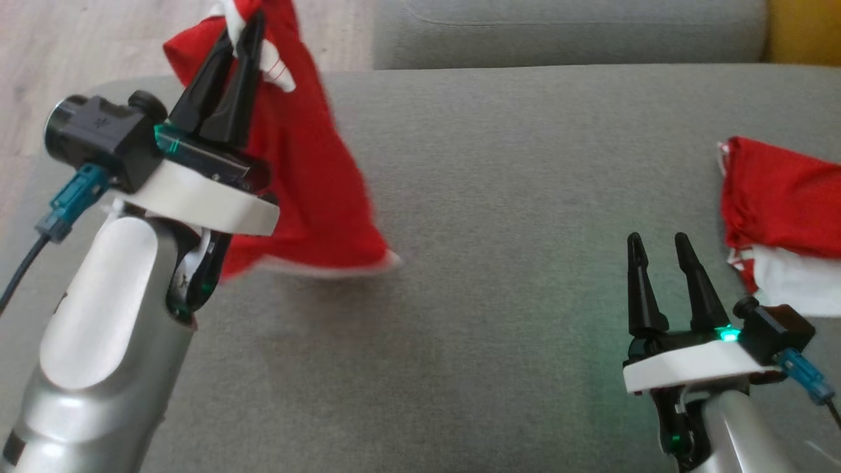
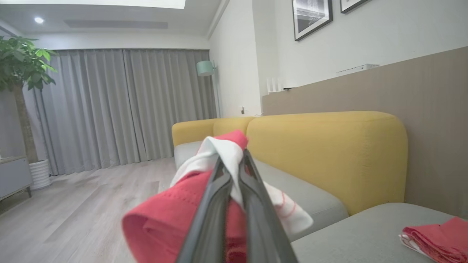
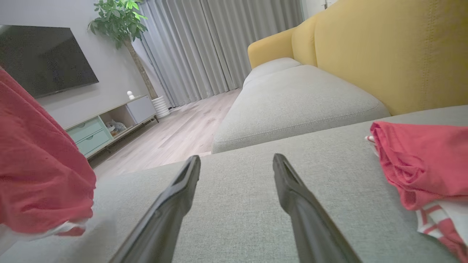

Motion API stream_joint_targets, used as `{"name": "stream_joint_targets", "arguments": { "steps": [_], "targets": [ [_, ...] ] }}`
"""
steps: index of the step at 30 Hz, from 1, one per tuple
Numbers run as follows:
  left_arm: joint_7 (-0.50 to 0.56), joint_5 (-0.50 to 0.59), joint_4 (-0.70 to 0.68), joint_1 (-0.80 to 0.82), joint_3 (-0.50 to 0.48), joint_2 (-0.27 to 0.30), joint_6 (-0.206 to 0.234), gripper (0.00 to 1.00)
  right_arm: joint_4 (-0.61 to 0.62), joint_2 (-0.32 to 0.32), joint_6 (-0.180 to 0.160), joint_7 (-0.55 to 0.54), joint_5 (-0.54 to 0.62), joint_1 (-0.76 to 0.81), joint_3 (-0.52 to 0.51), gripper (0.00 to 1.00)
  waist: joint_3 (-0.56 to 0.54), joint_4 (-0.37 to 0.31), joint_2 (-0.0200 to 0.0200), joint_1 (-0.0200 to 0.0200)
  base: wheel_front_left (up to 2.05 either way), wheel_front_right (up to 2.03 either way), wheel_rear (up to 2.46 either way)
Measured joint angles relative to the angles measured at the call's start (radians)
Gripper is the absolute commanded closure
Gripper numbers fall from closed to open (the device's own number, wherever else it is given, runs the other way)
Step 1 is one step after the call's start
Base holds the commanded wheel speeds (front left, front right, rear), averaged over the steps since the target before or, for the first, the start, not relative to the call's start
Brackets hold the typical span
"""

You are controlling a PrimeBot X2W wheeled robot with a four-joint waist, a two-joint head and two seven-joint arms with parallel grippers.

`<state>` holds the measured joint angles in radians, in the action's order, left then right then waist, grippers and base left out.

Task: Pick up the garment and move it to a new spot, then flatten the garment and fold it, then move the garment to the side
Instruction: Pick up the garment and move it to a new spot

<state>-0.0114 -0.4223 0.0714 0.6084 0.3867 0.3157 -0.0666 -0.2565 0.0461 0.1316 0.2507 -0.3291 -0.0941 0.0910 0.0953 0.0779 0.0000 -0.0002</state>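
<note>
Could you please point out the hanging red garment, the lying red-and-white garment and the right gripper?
hanging red fabric garment (image 1: 309, 164): head view, draped middle.
lying red-and-white garment (image 1: 782, 190): head view, red top layer.
right gripper (image 1: 657, 236): head view, between fingertips.

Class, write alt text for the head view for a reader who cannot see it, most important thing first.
The robot's left hand, shut on a red garment with white trim, holds it up over a grey sofa cushion. The right hand is open at the lower right, near a second red and white garment lying at the cushion's right edge.
</note>
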Motion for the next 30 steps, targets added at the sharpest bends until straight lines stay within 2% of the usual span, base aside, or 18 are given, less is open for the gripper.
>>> {"name": "stream_joint_targets", "arguments": {
  "steps": [6, 15, 21, 22, 23, 24, 25, 26, 30],
  "targets": [
    [0.091, 0.000, -0.075, 0.001, 0.017, 0.014, 0.016, 1.00, 0.012, 0.000, 0.000, 0.000, -0.016, -0.002, 0.009, 0.00, 0.017, -0.058, 0.0000, 0.0001, 0.00, 0.00, 0.00],
    [0.153, 0.013, -0.069, 0.062, 0.039, 0.017, 0.033, 1.00, 0.030, 0.000, 0.000, 0.000, -0.051, -0.042, 0.027, 0.00, 0.070, -0.174, 0.0000, 0.0002, 0.00, 0.00, 0.00],
    [0.177, 0.046, 0.007, 0.155, 0.114, -0.026, 0.013, 1.00, 0.035, 0.000, 0.000, 0.000, -0.074, -0.059, 0.048, 0.00, 0.114, -0.244, 0.0000, 0.0003, 0.00, 0.00, 0.00],
    [0.188, 0.056, 0.032, 0.165, 0.138, -0.036, 0.009, 0.90, 0.035, 0.000, 0.000, 0.000, -0.076, -0.065, 0.053, 0.00, 0.120, -0.255, 0.0000, 0.0003, 0.00, 0.00, 0.00],
    [0.194, 0.063, 0.056, 0.171, 0.163, -0.052, 0.003, 0.90, 0.036, 0.000, 0.000, 0.000, -0.077, -0.070, 0.055, 0.00, 0.126, -0.265, 0.0000, 0.0003, 0.00, 0.00, 0.00],
    [0.197, 0.062, 0.080, 0.171, 0.185, -0.073, -0.002, 0.60, 0.036, 0.000, 0.000, 0.000, -0.080, -0.073, 0.056, 0.00, 0.133, -0.273, 0.0000, 0.0003, 0.00, 0.00, 0.00],
    [0.206, 0.063, 0.105, 0.170, 0.214, -0.094, -0.005, 0.12, 0.037, 0.000, 0.000, 0.000, -0.085, -0.077, 0.057, 0.00, 0.138, -0.280, 0.0000, 0.0003, 0.00, 0.00, 0.00],
    [0.211, 0.063, 0.132, 0.168, 0.244, -0.113, -0.009, 0.00, 0.037, 0.000, 0.000, 0.000, -0.085, -0.079, 0.058, 0.00, 0.144, -0.286, 0.0000, 0.0003, 0.00, 0.00, 0.00],
    [0.196, 0.091, 0.212, 0.140, 0.348, -0.177, -0.023, 0.00, 0.037, 0.000, 0.000, 0.000, -0.085, -0.080, 0.063, 0.00, 0.156, -0.300, 0.0000, 0.0003, 0.00, 0.00, 0.00]
  ]
}}
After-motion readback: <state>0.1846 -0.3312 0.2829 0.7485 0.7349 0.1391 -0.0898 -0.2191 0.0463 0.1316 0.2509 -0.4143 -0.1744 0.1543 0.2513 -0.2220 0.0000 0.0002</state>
